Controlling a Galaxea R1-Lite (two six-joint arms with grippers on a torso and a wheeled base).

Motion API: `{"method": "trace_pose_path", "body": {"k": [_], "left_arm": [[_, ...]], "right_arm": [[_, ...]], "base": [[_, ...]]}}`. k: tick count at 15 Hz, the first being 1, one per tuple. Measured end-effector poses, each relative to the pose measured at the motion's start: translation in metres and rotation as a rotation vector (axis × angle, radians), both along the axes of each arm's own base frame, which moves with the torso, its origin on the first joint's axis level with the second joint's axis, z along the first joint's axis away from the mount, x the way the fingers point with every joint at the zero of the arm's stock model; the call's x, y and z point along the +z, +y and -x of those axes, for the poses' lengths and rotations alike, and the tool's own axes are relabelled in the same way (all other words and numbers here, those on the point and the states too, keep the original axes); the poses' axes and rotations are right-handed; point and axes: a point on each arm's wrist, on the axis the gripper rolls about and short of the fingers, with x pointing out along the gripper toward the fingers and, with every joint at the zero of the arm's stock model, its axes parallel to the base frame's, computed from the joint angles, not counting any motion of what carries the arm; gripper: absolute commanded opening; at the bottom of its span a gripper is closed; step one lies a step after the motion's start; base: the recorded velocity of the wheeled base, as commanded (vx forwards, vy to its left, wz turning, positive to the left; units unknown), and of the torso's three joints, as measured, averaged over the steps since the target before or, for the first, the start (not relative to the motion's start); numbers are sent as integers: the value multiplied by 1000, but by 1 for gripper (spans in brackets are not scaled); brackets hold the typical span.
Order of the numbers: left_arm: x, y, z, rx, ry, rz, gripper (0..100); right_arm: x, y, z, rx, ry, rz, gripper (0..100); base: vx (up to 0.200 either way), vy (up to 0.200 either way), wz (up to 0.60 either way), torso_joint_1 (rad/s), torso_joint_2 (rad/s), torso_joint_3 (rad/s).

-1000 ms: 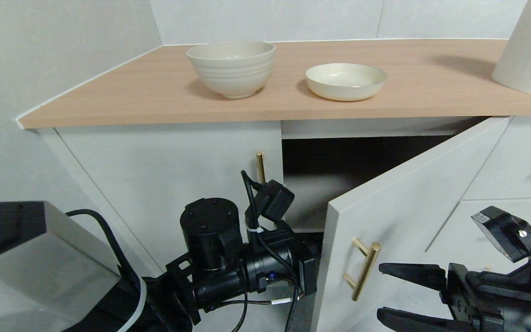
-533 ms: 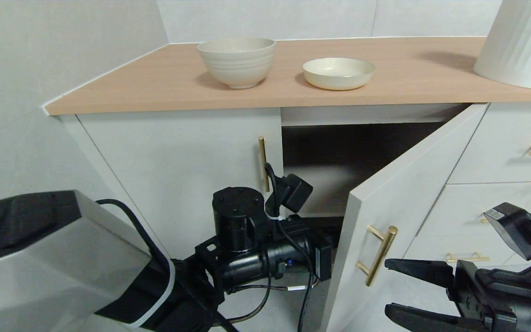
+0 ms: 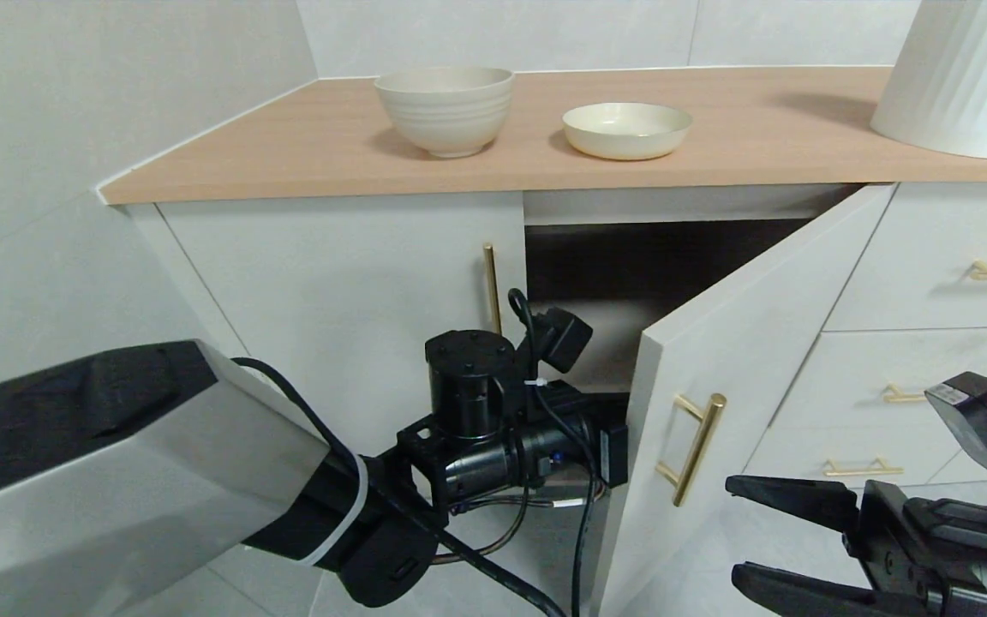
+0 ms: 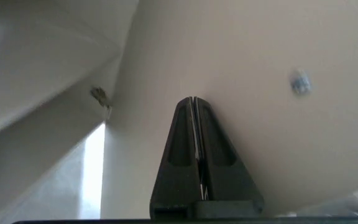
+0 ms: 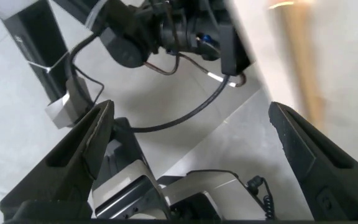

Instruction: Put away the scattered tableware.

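bowl [image 3: 445, 110], dish [image 3: 627, 130]: on counter [image 3: 288, 154], well above both grippers | left gripper [image 4: 193, 102]: fingers pressed together, empty, behind door [image 3: 742, 360] | right gripper [image 3: 733, 530]: spread wide, empty

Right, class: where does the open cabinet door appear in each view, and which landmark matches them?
Head view: open cabinet door, right of centre, swung out under the counter.
Left wrist view: probably the pale panel behind the shut left tool.
Right wrist view: white surface carrying the blurred brass handle.
Landmark: the left arm's black wrist beside the door's edge, in head and right wrist views.
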Motion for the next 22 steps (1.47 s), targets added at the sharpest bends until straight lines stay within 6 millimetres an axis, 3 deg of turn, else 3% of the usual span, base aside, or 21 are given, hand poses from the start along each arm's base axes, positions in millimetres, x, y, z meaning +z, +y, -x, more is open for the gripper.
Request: {"method": "trace_pose_path", "body": {"k": [4, 7, 11, 16, 22], "left_arm": [[-3, -5, -9, 2, 2, 0, 0], [-6, -10, -27, 26, -10, 11, 0], [-7, -10, -35, 57, -14, 13, 0], [1, -25, -1, -16, -10, 9, 0], [-1, -74, 55, -194, -2, 0, 0]], "right_arm": [[-1, 0, 1, 0, 2, 1, 100], [-1, -1, 1, 0, 3, 3, 100], [10, -2, 2, 0, -38, -28, 100], [46, -9, 13, 2, -62, -45, 100], [119, -31, 44, 3, -191, -114, 100]], "base": [[0, 0, 0, 0, 0, 0], [0, 0, 0, 0, 0, 0], [0, 0, 0, 0, 0, 0], [0, 0, 0, 0, 0, 0], [0, 0, 0, 0, 0, 0]]}}
